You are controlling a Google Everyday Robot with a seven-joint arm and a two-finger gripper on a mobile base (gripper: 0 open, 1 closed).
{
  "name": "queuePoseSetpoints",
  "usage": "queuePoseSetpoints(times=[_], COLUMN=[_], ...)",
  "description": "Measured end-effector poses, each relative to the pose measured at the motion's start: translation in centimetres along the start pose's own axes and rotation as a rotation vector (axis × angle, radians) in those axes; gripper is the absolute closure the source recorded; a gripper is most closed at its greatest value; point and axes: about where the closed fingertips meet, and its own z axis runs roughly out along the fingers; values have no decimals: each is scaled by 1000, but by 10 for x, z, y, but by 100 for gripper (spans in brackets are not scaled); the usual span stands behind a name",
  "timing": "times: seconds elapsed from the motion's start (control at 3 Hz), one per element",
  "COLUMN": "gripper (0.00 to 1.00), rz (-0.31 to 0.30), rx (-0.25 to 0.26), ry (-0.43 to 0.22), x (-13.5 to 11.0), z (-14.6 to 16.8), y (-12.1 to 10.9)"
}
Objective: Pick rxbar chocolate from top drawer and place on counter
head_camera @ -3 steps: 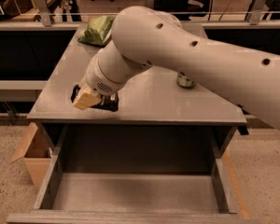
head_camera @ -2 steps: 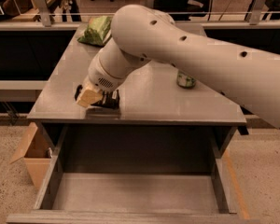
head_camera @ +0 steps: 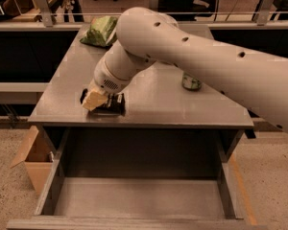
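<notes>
Gripper apparently touches rxbar chocolate on counter.

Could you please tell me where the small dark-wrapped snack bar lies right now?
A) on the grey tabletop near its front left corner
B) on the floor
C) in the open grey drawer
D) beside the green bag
A: the small dark-wrapped snack bar lies flat on the large grey tabletop near its front left corner, just under the robot's hand, not in the wide grey drawer open below.
</notes>
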Motion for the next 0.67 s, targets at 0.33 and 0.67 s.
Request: queuePoseSetpoints(times=[0.33, 0.67], gripper=[59, 36], rz=[-2, -3], rx=[-2, -4], ry=[1, 1], x=[-1, -1], z=[1, 2], y=[1, 2])
